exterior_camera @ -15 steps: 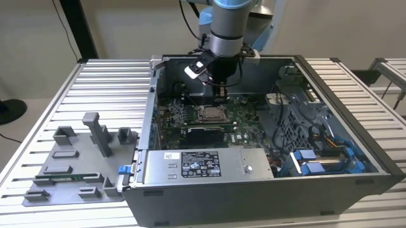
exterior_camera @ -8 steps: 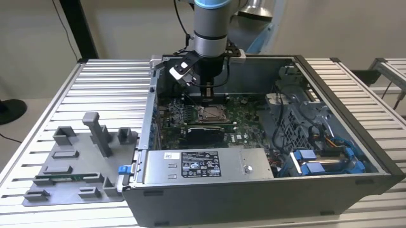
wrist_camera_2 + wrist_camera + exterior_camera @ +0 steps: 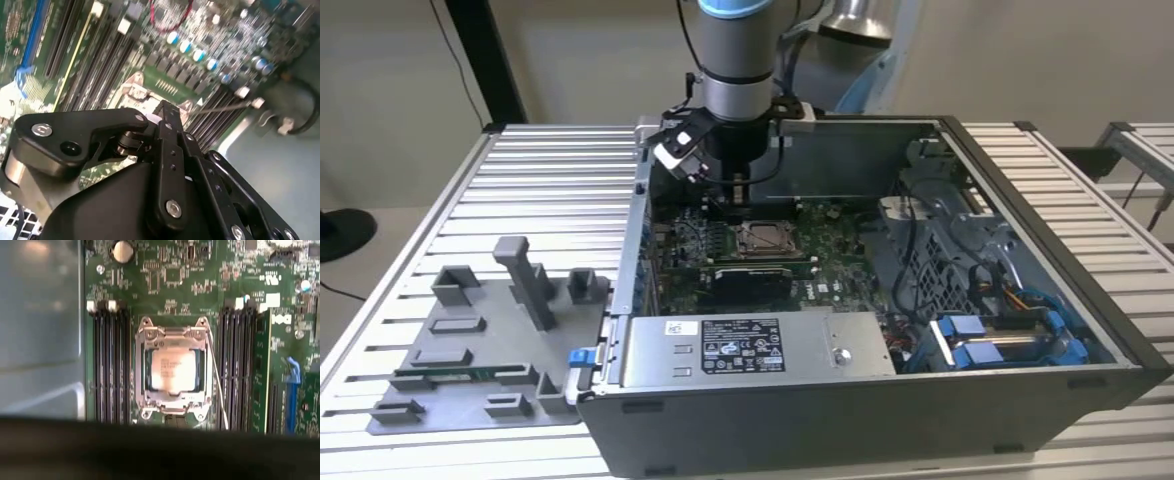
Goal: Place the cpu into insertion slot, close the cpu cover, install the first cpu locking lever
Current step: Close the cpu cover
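Where the arm (image 3: 731,60) drops straight down from the upper middle of the exterior view, its wrist points into an open computer case (image 3: 854,420) that stands on a slatted metal surface (image 3: 520,190). The gripper (image 3: 736,203) hangs low over the green board (image 3: 834,245), just above the socket (image 3: 765,240) in that frame and near it. Whether it touches anything I cannot tell, but the gripper is clenched. To the exterior view's left a grey moulded tray (image 3: 467,345) lies on the surface, just beside the case's side wall. A boxy power unit (image 3: 734,345) sits along the case's near wall.

The first wrist view looks flat down on the board and adds the detail. The chip (image 3: 172,370) lies level in the socket, its silvery top showing through the window of the cover frame (image 3: 141,365), which lies down over it. A thin wire lever (image 3: 216,375) runs along one side of the frame, between it and a bank of black memory slots (image 3: 235,365). Another bank (image 3: 107,365) flanks the opposite side. The lever is not hooked down.

The second wrist view looks along the gripper's black linkage (image 3: 100,135). The gripper's tip is close above a corner of the frame, and the wire lever sticks out just beside it.
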Controlling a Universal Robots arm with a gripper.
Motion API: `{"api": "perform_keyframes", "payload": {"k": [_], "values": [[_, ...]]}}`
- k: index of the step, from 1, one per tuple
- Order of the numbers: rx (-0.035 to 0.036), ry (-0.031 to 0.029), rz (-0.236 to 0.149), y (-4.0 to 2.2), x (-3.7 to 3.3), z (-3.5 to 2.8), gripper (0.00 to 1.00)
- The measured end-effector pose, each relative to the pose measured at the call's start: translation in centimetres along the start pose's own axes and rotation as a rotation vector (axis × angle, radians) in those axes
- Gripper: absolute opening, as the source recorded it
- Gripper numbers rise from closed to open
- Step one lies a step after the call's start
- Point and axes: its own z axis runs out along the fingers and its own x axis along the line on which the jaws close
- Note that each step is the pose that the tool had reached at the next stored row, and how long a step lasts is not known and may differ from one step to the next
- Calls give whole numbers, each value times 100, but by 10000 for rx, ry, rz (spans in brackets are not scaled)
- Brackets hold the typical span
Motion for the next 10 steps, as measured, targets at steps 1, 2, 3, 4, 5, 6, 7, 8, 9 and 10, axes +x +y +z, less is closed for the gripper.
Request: {"api": "perform_keyframes", "payload": {"k": [1, 2, 3, 4, 5, 6, 7, 8, 9, 10], "values": [[-4, 0, 1, -18, 0, 1, 0], [-12, -1, 1, -38, -1, 4, 0], [-31, 0, 0, -71, -1, 6, 0], [-67, -1, -3, -116, 0, 7, 0], [-108, 1, -4, -158, 0, 9, 0], [-125, 1, -4, -170, 0, 11, 0], [-139, 5, -5, -170, 1, 19, 0], [-139, 4, -6, -170, 0, 27, 0], [-139, 2, -8, -168, -1, 36, 0], [-138, 1, -7, -160, -1, 49, 0]]}}
